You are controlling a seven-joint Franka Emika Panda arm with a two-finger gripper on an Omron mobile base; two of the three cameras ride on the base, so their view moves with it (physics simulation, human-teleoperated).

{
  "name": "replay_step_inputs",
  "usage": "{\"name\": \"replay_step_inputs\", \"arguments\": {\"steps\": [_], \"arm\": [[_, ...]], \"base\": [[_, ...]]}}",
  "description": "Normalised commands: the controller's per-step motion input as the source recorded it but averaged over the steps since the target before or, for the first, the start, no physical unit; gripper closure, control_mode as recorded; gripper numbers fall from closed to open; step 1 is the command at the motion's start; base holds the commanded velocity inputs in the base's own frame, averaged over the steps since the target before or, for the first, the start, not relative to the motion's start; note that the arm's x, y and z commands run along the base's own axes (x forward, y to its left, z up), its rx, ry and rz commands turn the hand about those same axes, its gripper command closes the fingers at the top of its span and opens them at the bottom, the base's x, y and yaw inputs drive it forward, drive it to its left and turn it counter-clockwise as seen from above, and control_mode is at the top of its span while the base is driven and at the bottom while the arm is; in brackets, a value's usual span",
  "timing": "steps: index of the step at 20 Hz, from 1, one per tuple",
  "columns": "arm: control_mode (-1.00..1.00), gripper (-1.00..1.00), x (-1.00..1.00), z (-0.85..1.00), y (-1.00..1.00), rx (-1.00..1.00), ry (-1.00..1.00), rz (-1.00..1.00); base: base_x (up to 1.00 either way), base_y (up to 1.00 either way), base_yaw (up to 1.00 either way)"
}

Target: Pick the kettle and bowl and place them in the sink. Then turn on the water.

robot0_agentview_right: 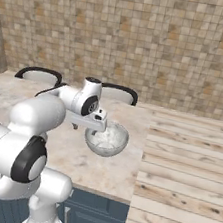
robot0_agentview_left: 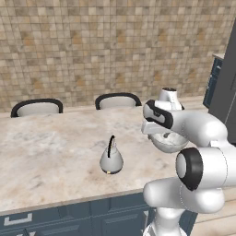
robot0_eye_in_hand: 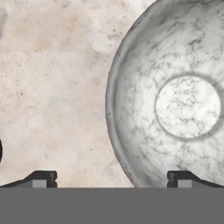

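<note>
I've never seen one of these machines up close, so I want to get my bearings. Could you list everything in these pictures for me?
kettle: one, silvery-grey with a thin black arched handle, upright on the counter, left of the bowl and apart from it.
bowl: one, whitish-grey with a speckled inside, on the counter near its right end, under the tool.
counter: one, beige marbled top over dark blue cabinets.
chairs: two, black-rimmed with pale backs, behind the counter.
wall: one, brown mottled tiles, at the back.
floor: pale wooden planks, right of the counter.
arm: one, white with dark joints.
tool: one, dark fingertips, open, straddling the bowl's rim from above.
</note>
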Motion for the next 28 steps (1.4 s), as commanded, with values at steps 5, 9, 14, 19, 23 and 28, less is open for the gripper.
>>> {"name": "replay_step_inputs", "arguments": {"steps": [5,9,14,19,23,28], "arm": [[-1.0,-1.0,0.08,-0.12,0.0,0.0,0.0,0.0],[-1.0,-1.0,0.1,-0.21,0.0,0.0,0.0,0.0],[-1.0,-1.0,0.11,-0.2,0.0,0.0,0.0,0.0],[-1.0,-1.0,0.11,-0.2,0.0,0.0,0.0,0.0],[-1.0,-1.0,0.13,-0.2,0.0,0.0,0.0,0.0],[-1.0,-1.0,0.12,-0.16,0.0,0.0,0.0,0.0]], "base": [[0.0,0.0,0.0],[0.0,0.0,0.0],[0.0,0.0,0.0],[0.0,0.0,0.0],[0.0,0.0,0.0],[0.0,0.0,0.0]]}}
